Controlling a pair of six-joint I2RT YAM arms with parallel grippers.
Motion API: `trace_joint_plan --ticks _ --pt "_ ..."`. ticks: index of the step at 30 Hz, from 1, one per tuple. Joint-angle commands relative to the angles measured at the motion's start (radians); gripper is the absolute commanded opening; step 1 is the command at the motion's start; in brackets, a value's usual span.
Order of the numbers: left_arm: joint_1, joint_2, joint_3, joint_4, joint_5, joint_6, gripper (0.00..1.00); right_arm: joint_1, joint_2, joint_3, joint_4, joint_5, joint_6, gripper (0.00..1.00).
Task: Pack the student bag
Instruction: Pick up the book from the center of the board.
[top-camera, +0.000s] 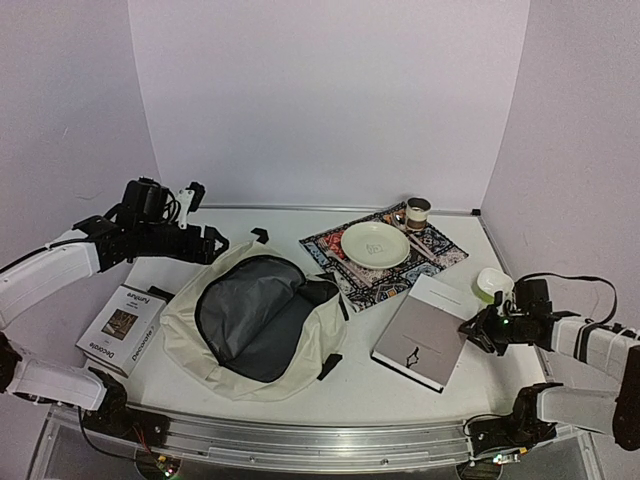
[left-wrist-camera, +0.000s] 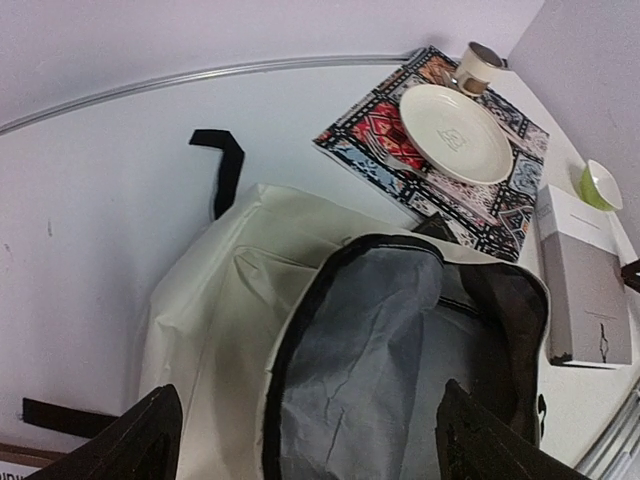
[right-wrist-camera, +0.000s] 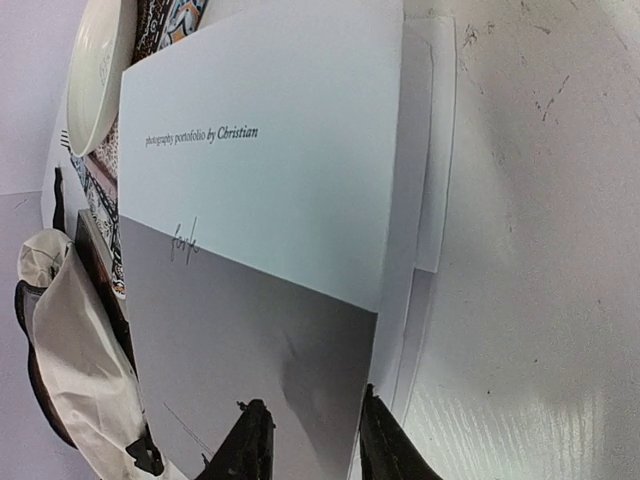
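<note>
From above, the left fingers hang at the far left rim of the large cream fabric student bag with black zipper trim. It lies unzipped on the white surface, grey lining showing. Behind those fingers, near the arm's base, lies a white paperback book. The right fingers sit at the right edge of a flat grey-and-white hardcover portfolio book, with a small green bowl just beyond them. Farther off lies a patterned placemat carrying a round cream plate and a small cup.

In the left wrist view, the black left fingers stand wide apart and hold nothing. The student bag lies open directly under and ahead of them, with the plate and the bowl far ahead to the right.

In the right wrist view, the right fingers stand only slightly apart, one over the portfolio book cover and one beside its edge. I cannot tell whether they pinch it. The student bag lies ahead to their left
</note>
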Motion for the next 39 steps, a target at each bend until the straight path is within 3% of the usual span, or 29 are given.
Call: trace_joint_plan --ticks 1,11,17,22,39 --pt "0.003 0.018 0.033 0.049 0.17 -0.074 0.88 -0.006 0.022 -0.025 0.099 -0.064 0.007 0.3" --pt "-0.063 0.023 -0.022 0.137 0.219 -0.207 0.87 -0.006 0.123 -0.067 0.271 -0.096 0.048 0.3" --pt "-0.153 0.048 -0.006 0.165 0.174 -0.255 0.86 -0.005 0.13 -0.075 0.357 -0.17 0.087 0.1" --pt "-0.202 0.075 0.009 0.196 0.17 -0.305 0.85 -0.006 0.064 -0.061 0.357 -0.224 0.121 0.0" --pt "-0.32 0.164 0.052 0.32 0.185 -0.413 0.83 -0.005 -0.185 0.085 0.205 -0.422 0.19 0.0"
